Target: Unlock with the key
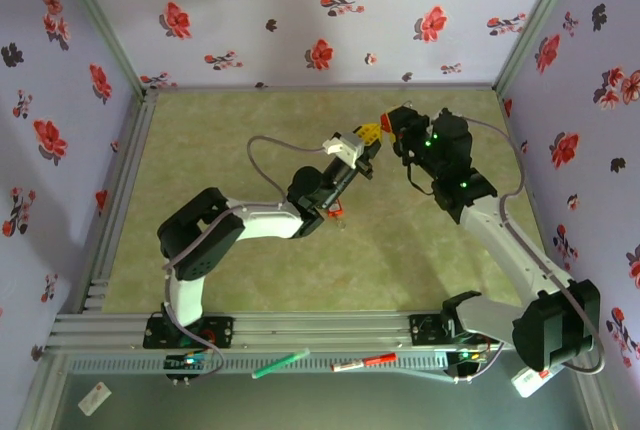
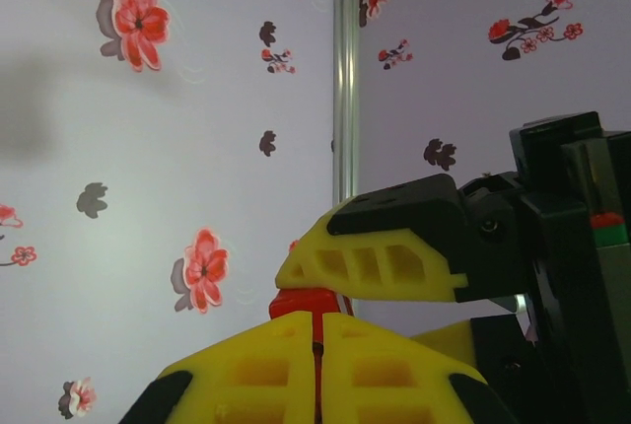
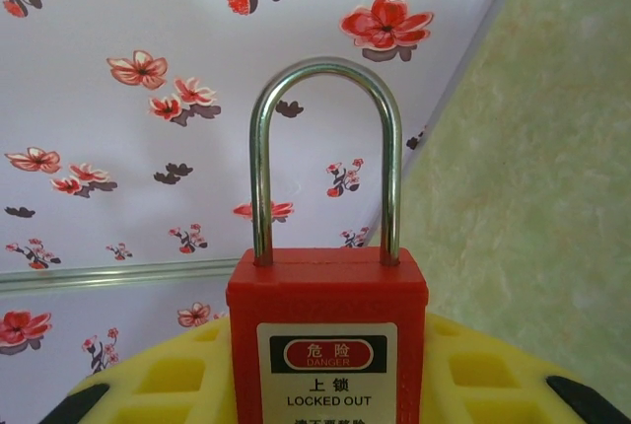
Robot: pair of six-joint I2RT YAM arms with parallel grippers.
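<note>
Pinching the red padlock (image 3: 327, 291) on its side in the right hand (image 3: 327, 350). Clamping a red key (image 2: 306, 303) in the tightly pressed left hand (image 2: 317, 323), just to the left of the right hand.

The red padlock (image 3: 325, 291) carries a white label (image 3: 327, 375) on its front. At the top of the label a red oval holds the Chinese characters 危险, with the small word DANGER beneath them. Below the oval, in black, stand the characters 上锁 and then LOCKED OUT in capitals. A further line of characters under that is cut by the picture's lower edge and cannot be read. In the top view, a white tag (image 1: 95, 399) lying at the near edge bears marks too small to read.
</note>
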